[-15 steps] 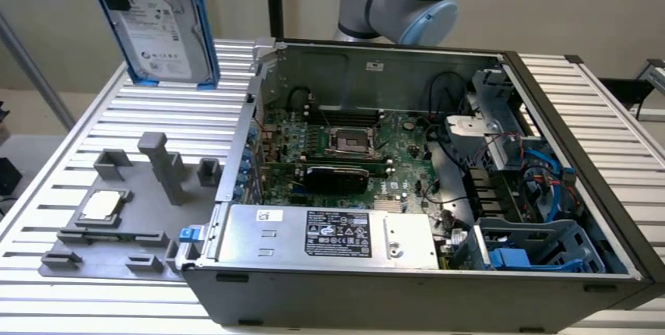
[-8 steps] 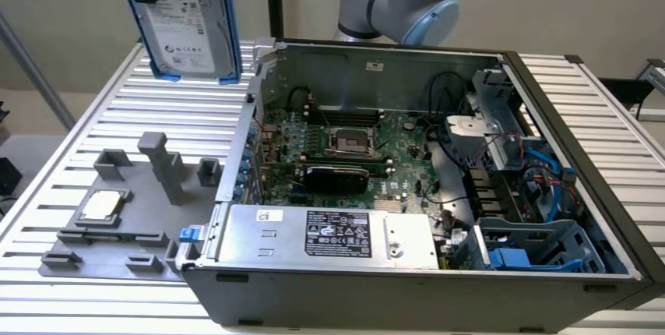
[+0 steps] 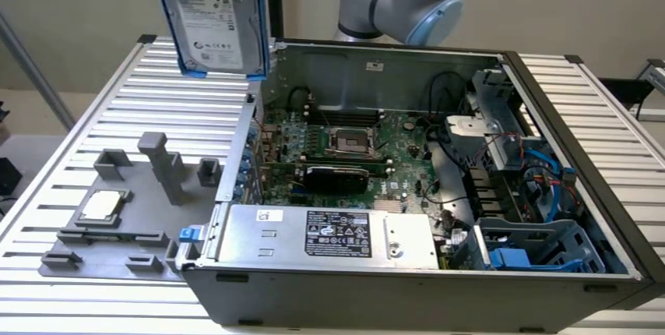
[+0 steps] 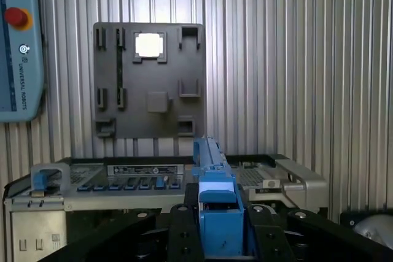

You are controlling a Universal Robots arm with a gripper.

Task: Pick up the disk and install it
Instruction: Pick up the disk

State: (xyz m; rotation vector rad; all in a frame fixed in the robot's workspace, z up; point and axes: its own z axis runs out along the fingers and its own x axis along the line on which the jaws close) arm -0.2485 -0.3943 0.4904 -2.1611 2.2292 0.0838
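Observation:
The disk [image 3: 213, 23], a silver-grey drive with a white label in a blue carrier frame, hangs on edge high above the slatted table, over the left wall of the open computer case [image 3: 416, 288] in the exterior view. In the wrist view my gripper [image 4: 218, 228] is shut on the carrier's blue edge [image 4: 214, 176], with a black finger [image 4: 184, 234] on each side of it. Below the disk lie the case's wall and the grey fixture plate [image 4: 150, 84].
The open case holds a motherboard [image 3: 348, 144], a power supply [image 3: 322, 234] at the front and a blue drive cage [image 3: 530, 249] at the exterior view's right front. A small silver processor chip [image 3: 104, 204] sits on the grey fixture plate [image 3: 93, 245]. A teach pendant [image 4: 18, 47] lies on the table.

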